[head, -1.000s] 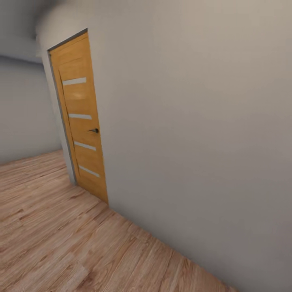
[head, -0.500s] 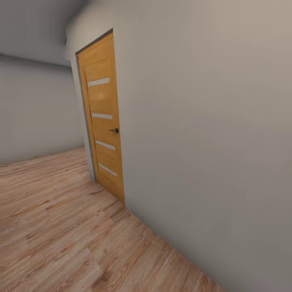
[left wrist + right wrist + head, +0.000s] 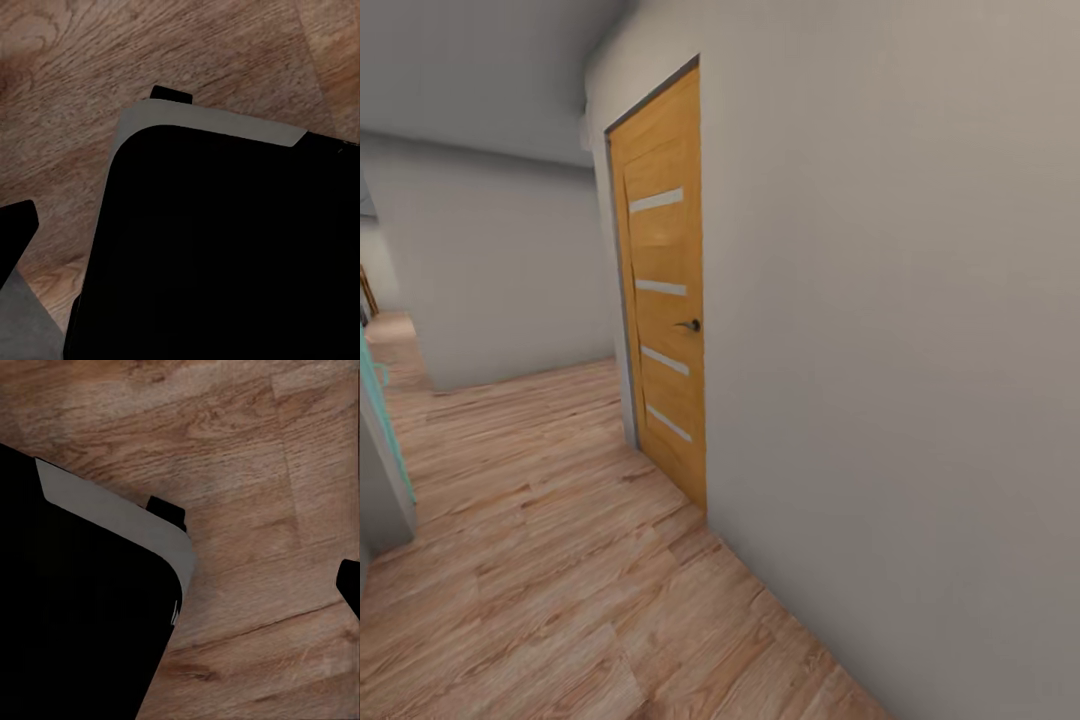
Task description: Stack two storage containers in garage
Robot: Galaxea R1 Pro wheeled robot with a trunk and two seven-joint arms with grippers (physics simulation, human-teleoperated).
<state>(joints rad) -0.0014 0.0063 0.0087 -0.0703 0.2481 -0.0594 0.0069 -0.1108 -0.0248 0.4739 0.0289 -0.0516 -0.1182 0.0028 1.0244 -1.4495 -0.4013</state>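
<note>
Storage containers sit nowhere along this hallway of wood plank floor (image 3: 540, 560) and closed orange door (image 3: 665, 290); both arms hang over the robot's dark base (image 3: 225, 255), finger state indeterminable.

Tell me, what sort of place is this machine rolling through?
Most likely an indoor hallway of a home. A closed wooden door with a small dark handle sits in a plain grey wall, and light wood plank flooring runs on toward a further opening.

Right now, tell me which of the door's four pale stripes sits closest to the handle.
The third stripe down on the orange door, just below and beside the dark handle.
</note>
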